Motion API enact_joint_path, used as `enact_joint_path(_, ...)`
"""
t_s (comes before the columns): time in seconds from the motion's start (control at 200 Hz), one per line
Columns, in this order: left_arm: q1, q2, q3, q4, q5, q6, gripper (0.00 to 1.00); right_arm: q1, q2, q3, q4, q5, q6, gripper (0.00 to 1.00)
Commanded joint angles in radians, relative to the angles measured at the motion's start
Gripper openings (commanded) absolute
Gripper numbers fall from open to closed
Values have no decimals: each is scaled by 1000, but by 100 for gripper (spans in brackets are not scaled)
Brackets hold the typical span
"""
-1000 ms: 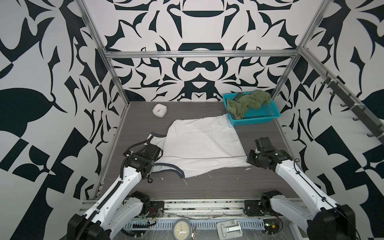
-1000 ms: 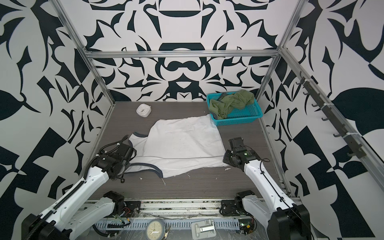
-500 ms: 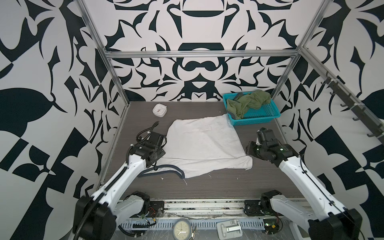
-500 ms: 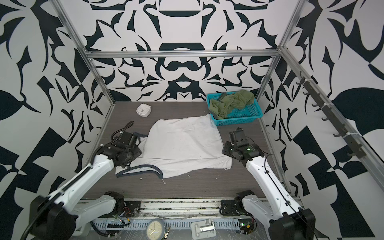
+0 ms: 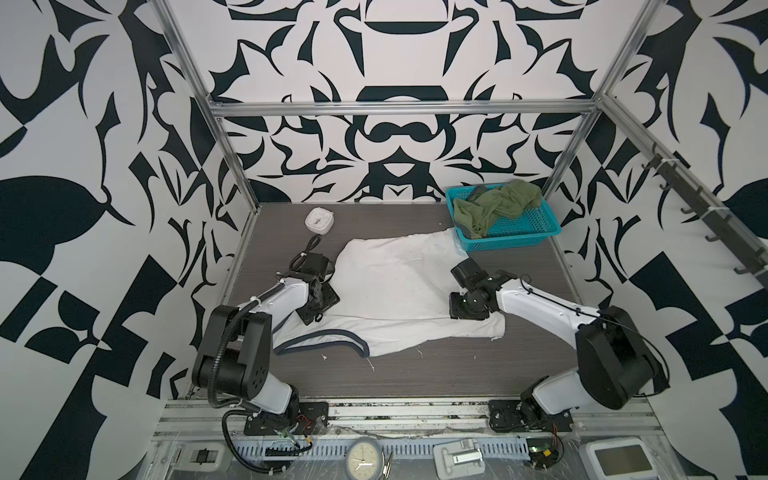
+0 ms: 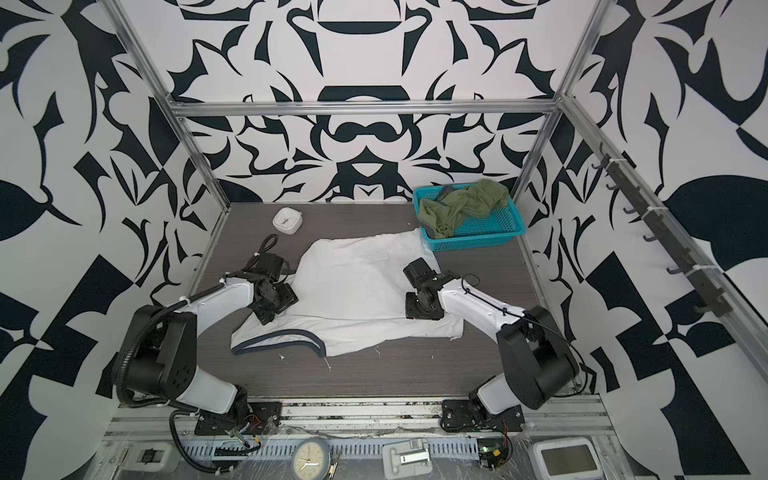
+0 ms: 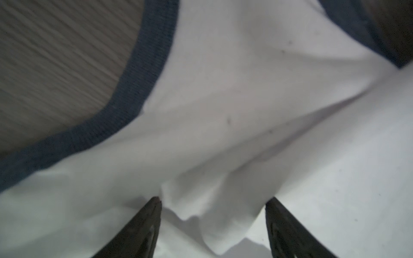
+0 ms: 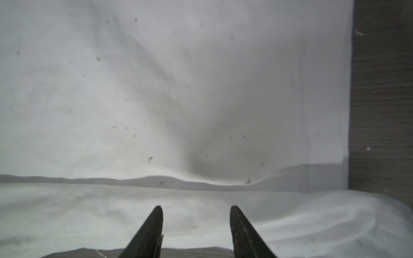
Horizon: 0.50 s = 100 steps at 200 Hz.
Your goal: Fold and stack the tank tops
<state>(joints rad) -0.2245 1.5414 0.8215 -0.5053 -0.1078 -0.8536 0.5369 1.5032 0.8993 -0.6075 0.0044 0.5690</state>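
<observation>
The white tank top [image 5: 395, 291] lies rumpled mid-table: soft, lint-flecked cloth, one layer doubled over another, with ribbed navy trim [image 5: 320, 336] curving along its near left edge. The olive tank top [image 5: 494, 203] sits crumpled in a teal mesh basket [image 5: 536, 232] at the far right corner. The left gripper [image 7: 213, 201] is spread wide around a loose ruck of white cloth, pinching nothing. The right gripper [image 8: 194, 207] is parted and empty above the cloth. The table [image 5: 415, 374] is dark wood-grain, and the walls [image 5: 399, 137] are boldly patterned in black and white.
</observation>
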Motion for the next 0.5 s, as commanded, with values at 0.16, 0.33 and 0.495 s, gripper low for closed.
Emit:
enact_joint_path(0.16, 89, -60, -18, 20, 56, 52, 77, 95, -37, -88, -34, -12, 50, 48)
enact_joint_path(0.33, 175, -6, 221, -67, -28, 125, 80, 138, -101, -111, -55, -29, 98, 47)
enact_joint_path(0.495, 302, 231, 420, -73, 11, 148, 72, 138, -150, -100, -63, -21, 101, 46)
